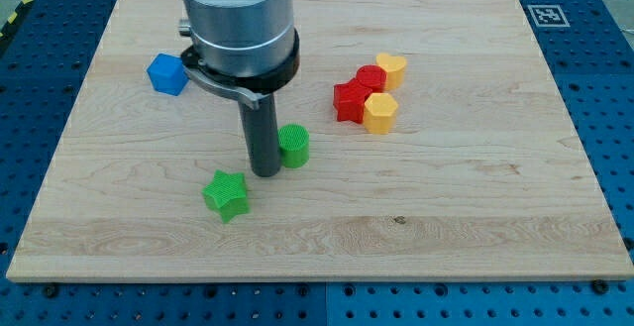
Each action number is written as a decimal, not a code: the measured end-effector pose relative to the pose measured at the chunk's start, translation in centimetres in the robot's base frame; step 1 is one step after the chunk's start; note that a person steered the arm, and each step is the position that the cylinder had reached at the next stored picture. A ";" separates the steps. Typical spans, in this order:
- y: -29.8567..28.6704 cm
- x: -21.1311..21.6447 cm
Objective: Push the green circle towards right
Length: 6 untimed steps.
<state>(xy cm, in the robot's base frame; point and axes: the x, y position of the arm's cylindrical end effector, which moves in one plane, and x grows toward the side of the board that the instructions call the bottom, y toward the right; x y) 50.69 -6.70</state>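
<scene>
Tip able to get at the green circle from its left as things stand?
Probably yes. My tip already sits right against the green circle on its left side, nothing between them. The green star lies lower left, out of the way.

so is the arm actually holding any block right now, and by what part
Nothing is held. The arm has no tool for grasping, only a rod; my tip stands against the left side of the green circle, placed to push it right.

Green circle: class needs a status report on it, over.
My tip on the board, touching the green circle at its left side. Rightward path bare nearby; red and yellow cluster sits farther right, toward the view's top.
</scene>
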 end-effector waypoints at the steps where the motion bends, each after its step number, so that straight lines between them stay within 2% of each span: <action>1: -0.9 -1.4; 5: -0.4 -3.4; 6: 2.9 -1.8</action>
